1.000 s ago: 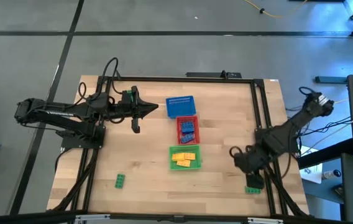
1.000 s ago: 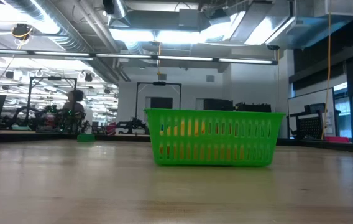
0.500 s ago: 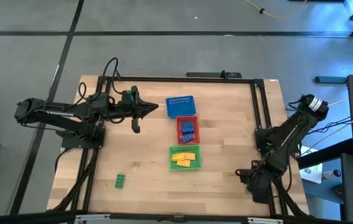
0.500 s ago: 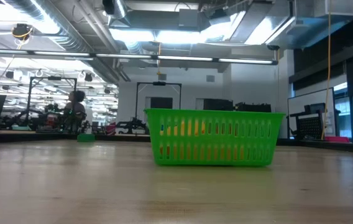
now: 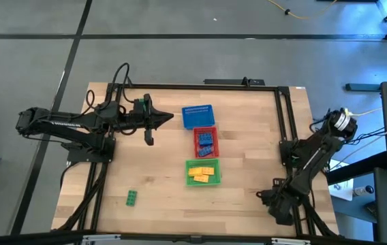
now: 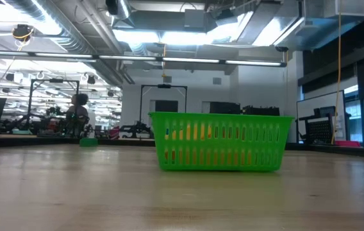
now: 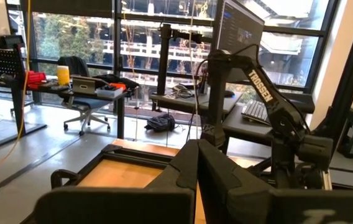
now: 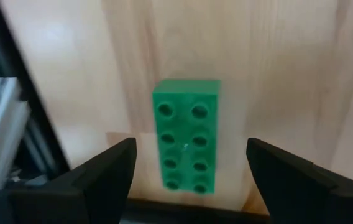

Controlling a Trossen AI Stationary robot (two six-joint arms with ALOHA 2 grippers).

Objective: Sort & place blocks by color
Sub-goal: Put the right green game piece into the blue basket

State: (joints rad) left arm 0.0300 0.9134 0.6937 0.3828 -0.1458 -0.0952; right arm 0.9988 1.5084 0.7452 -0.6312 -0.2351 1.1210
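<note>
A green studded block (image 8: 186, 143) lies flat on the wood at the table's near right corner. My right gripper (image 8: 189, 183) hangs over it pointing down, open, with one finger (image 8: 105, 177) on each side of the block and clear of it. In the high view the right gripper (image 5: 279, 203) hides this block. A second green block (image 5: 132, 197) lies near the left near corner. Blue blocks sit in the red basket (image 5: 206, 141), yellow blocks in the green basket (image 5: 202, 171). My left gripper (image 5: 159, 120) waits shut, held above the table left of the blue basket (image 5: 197, 116).
The three baskets stand in a row down the table's middle, and the green basket (image 6: 220, 141) fills the low view's centre. Black frame rails (image 5: 290, 136) run along the right edge beside my right gripper. Bare wood lies between the baskets and both arms.
My right gripper has moved toward the table's near edge and down, from beside the right rail to over the green block at the near right corner, which it now covers in the high view. The left arm has kept still.
</note>
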